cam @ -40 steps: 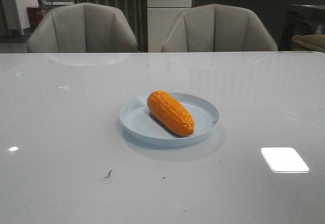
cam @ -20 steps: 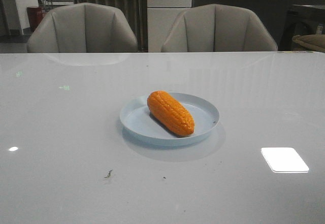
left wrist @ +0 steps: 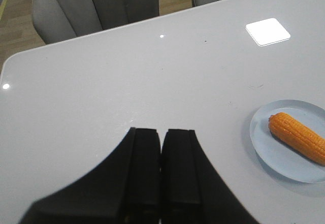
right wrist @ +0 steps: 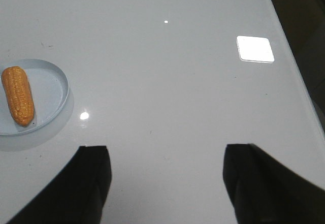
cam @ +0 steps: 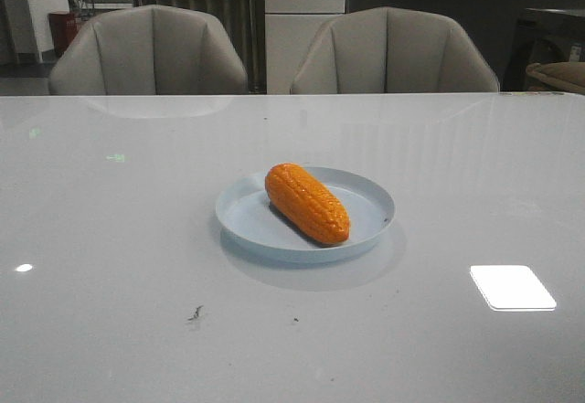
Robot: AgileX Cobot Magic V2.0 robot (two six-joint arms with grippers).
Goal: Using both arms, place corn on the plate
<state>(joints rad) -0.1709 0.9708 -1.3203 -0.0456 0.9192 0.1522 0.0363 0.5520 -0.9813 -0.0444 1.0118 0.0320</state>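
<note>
I see the corn lying flat inside the plate, which sits near the middle of the pale glossy tabletop. In the front view the cob's long axis runs on a diagonal, its far end toward the left and its near end toward the right, and it rests about at the plate's centre without crossing the rim. Neither arm appears in that view.

My left hand is clenched, its two black fingers pressed together with nothing between them. It hangs above bare tabletop, well apart from the plate, with the corn off to one side of it.

My right hand is released, its fingers spread wide with only tabletop showing in the gap. The plate and the corn lie well off to its side too.

I judge the placing done, since the cob rests on the plate and no hand grips it. Neither hand looks clearly nearer to it. Any further move would be a retreat, not a reach.
</note>
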